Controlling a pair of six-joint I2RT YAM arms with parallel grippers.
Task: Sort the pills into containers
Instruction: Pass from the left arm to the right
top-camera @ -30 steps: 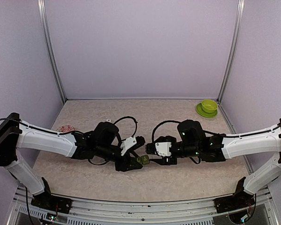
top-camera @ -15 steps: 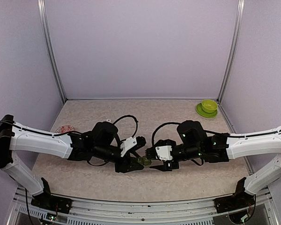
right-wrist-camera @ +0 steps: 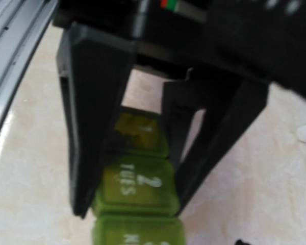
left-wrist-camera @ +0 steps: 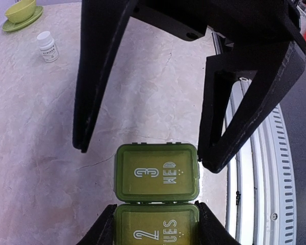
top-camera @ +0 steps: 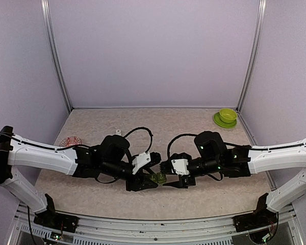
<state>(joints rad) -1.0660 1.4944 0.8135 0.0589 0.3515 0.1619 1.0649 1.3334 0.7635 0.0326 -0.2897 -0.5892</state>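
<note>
The containers [left-wrist-camera: 157, 172] are a dark green strip of lidded squares, held well above the table at centre front [top-camera: 157, 178]. My left gripper [left-wrist-camera: 155, 205] is shut on the "2 TUES" square [right-wrist-camera: 137, 186], one finger on each side. My right gripper [left-wrist-camera: 148, 155] faces it, open, its jaws straddling the "3 WED" square; one fingertip [left-wrist-camera: 214, 162] is at the lid's corner, the other [left-wrist-camera: 82, 147] stands clear. All lids in view are closed. In the top view the two grippers meet tip to tip [top-camera: 163, 178]. No loose pills show.
A white pill bottle [left-wrist-camera: 47, 46] stands on the table behind the left arm [top-camera: 118, 132]. A lime-green bowl on its saucer [top-camera: 227, 116] sits at the back right corner. A small round dish with reddish contents [top-camera: 71, 140] lies at the left. The table's metal front rail [left-wrist-camera: 260, 168] is close by.
My right gripper's jaws have spread wider around the end of the strip. Both grippers and the strip have drifted slightly right and toward the front edge.
</note>
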